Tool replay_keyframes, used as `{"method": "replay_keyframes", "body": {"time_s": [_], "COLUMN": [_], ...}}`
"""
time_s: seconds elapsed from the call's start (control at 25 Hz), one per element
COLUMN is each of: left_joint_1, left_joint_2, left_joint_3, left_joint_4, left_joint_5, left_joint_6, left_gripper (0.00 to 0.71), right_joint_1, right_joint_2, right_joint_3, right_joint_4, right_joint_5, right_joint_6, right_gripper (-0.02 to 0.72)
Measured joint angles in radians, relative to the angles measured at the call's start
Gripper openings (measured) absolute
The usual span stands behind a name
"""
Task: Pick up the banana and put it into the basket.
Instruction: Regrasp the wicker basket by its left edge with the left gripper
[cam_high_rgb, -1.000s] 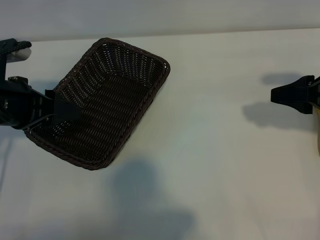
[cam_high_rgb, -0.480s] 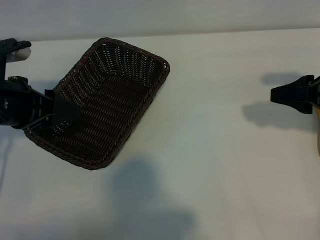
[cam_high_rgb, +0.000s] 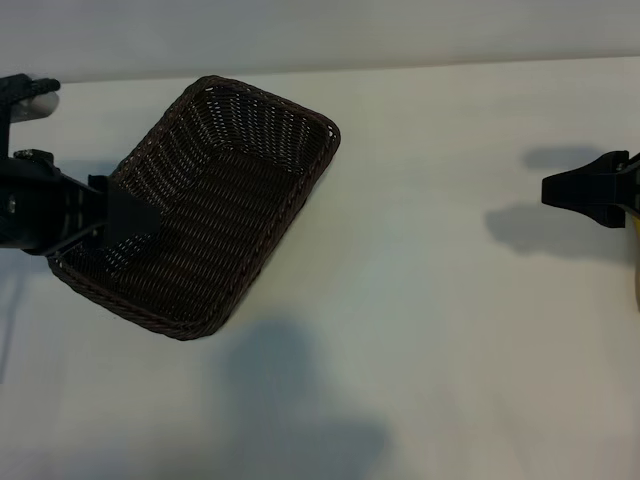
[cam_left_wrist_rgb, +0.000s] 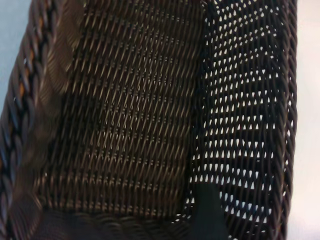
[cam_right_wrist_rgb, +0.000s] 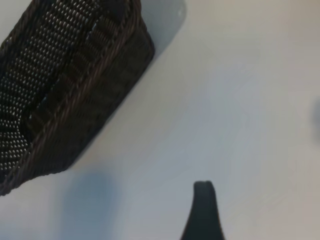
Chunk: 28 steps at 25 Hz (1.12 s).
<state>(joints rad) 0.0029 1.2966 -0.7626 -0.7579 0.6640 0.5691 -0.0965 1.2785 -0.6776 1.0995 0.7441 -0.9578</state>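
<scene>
1. We judge the task to be at its very start. The basket (cam_high_rgb: 215, 205) lies at the left of the exterior view, tilted diagonally on the white table (cam_high_rgb: 430, 340), and nothing yellow sits inside it.

2. The banana is hard for us to place. At the far right edge of the exterior view, just below the right gripper (cam_high_rgb: 590, 190), there is a thin yellowish sliver (cam_high_rgb: 636, 262), but too little of it shows for us to call it the banana. Neither wrist view shows the fruit.

3. As for contents, the basket is empty as far as we can see. The left wrist view looks straight down into the dark weave of its floor and one sloping wall, and only wicker is there. The right wrist view shows its outer wall at the upper left of the frame, again with nothing poking over the rim.

4. The left gripper (cam_high_rgb: 125, 220) sits at the left edge of the exterior view, its dark tip over the basket's near-left rim. Its jaws stand wide apart and hold nothing; we cannot tell whether it touches the wicker.

5. The right gripper hangs at the far right edge above bare table, well apart from the basket. Its jaws also stand wide and carry nothing.

6. All of it is left, in our view: finding the banana, closing on it, lifting it, carrying it across and releasing it.
</scene>
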Motion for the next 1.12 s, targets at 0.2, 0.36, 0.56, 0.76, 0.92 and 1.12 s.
{"method": "replay_keyframes", "body": {"time_s": [0.2, 0.36, 0.56, 0.76, 0.92, 1.12], "left_joint_1": [0.0, 0.0, 0.0, 0.0, 0.0, 0.0], "left_joint_2": [-0.014, -0.019, -0.019, -0.018, 0.005, 0.056], "left_joint_3": [-0.013, -0.013, -0.013, -0.013, -0.015, -0.017], "left_joint_4": [0.078, 0.234, 0.42, 0.451, 0.451, 0.427], "left_joint_5": [0.018, 0.047, 0.128, 0.23, 0.255, 0.224], "left_joint_6": [-0.367, -0.723, -1.071, -1.204, -1.242, -1.255], "left_gripper": [0.57, 0.57, 0.57, 0.57, 0.57, 0.57], "right_joint_1": [0.0, 0.0, 0.0, 0.0, 0.0, 0.0], "right_joint_2": [0.0, 0.0, 0.0, 0.0, 0.0, 0.0], "right_joint_3": [0.0, 0.0, 0.0, 0.0, 0.0, 0.0], "right_joint_4": [0.0, 0.0, 0.0, 0.0, 0.0, 0.0], "right_joint_5": [0.0, 0.0, 0.0, 0.0, 0.0, 0.0], "right_joint_6": [0.0, 0.0, 0.0, 0.0, 0.0, 0.0], "right_gripper": [0.57, 0.57, 0.57, 0.57, 0.57, 0.57]}}
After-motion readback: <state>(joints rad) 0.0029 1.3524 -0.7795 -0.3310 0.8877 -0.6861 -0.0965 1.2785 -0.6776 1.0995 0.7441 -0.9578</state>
